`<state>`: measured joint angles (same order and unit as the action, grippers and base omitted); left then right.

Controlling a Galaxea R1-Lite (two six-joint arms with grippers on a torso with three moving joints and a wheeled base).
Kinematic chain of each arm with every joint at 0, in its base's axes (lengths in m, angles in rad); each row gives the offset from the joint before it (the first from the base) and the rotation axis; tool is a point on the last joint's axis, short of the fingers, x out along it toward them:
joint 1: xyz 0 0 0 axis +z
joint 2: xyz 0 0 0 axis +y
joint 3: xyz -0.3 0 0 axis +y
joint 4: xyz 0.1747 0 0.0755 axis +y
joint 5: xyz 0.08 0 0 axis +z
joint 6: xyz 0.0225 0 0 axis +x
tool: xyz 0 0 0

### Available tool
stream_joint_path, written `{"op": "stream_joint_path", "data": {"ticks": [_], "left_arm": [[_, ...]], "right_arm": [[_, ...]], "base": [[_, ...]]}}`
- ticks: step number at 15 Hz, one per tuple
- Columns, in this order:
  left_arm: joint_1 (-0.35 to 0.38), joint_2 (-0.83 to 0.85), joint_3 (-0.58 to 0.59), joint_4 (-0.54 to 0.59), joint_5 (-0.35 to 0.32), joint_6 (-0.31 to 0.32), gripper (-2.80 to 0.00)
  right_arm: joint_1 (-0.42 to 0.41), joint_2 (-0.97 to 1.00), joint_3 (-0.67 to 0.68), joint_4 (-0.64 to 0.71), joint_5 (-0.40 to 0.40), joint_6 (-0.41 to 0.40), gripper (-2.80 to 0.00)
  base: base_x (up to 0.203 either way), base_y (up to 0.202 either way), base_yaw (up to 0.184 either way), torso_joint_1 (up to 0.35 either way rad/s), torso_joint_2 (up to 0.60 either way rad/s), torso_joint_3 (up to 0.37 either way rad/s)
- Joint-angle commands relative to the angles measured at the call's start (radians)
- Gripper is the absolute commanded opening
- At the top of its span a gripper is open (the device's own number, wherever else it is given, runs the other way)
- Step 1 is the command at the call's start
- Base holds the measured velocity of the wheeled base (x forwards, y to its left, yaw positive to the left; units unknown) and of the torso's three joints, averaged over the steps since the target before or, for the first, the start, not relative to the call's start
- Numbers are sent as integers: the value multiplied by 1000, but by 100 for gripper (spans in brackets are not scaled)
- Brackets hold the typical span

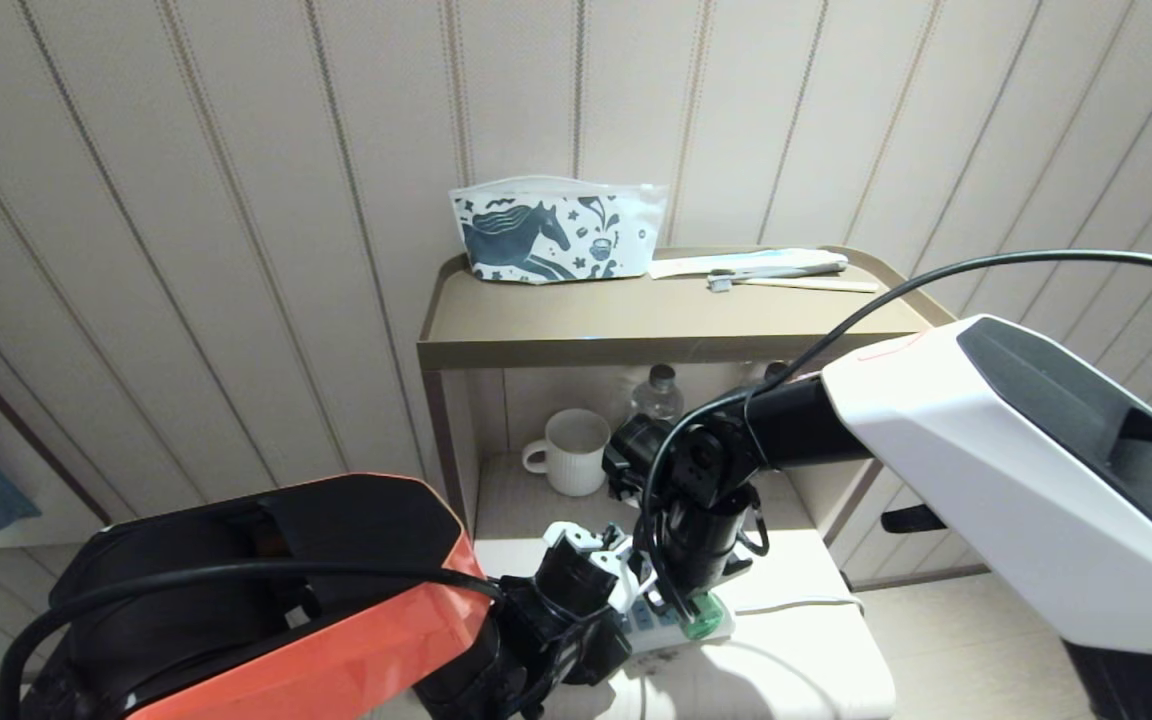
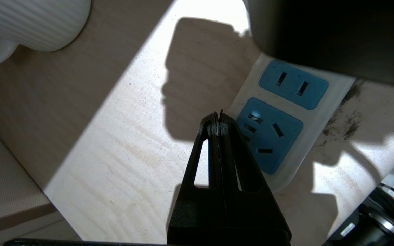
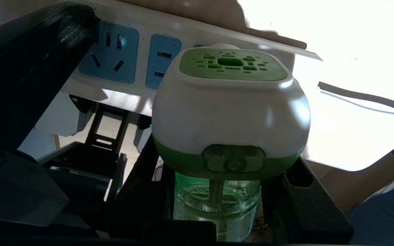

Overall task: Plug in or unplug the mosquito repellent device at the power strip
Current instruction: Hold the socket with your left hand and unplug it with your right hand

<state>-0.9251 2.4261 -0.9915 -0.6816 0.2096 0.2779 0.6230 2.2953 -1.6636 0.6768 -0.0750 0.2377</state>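
The power strip (image 1: 648, 632) lies on the low pale table, white with light-blue socket faces (image 2: 268, 133). My right gripper (image 3: 224, 191) points down at it and is shut on the mosquito repellent device (image 3: 231, 109). One finger sits on each side of its green liquid bottle (image 3: 217, 205). The device's white body with green top patch rests against the strip's far socket; its prongs are hidden. My left gripper (image 2: 217, 118) is shut and empty, with its tips at the edge of the strip's other end. In the head view it shows as the left gripper (image 1: 581, 565), beside the right gripper (image 1: 693, 600).
A white ribbed mug (image 1: 576, 450) and a clear water bottle (image 1: 656, 395) stand behind the strip, under a brown shelf (image 1: 636, 325). On the shelf are a horse-print pouch (image 1: 556, 235) and a toothbrush pack (image 1: 766, 265). The strip's cord (image 1: 796, 605) trails right.
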Motion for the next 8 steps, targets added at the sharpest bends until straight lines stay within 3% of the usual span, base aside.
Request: {"op": "stream_joint_path", "data": {"ticks": [1, 5, 8], "left_arm": [[-1, 1, 5, -2, -19, 2, -280], [0, -35, 68, -9, -164, -31, -280], [-2, -64, 80, 17, -213, -70, -280]], "right_arm": [[0, -5, -1, 1, -3, 3, -280], [-11, 1, -1, 1, 1, 3, -280], [-12, 4, -4, 1, 6, 3, -280]], "base": [[0, 0, 0, 0, 0, 0], [0, 0, 0, 0, 0, 0], [0, 0, 0, 0, 0, 0]]}}
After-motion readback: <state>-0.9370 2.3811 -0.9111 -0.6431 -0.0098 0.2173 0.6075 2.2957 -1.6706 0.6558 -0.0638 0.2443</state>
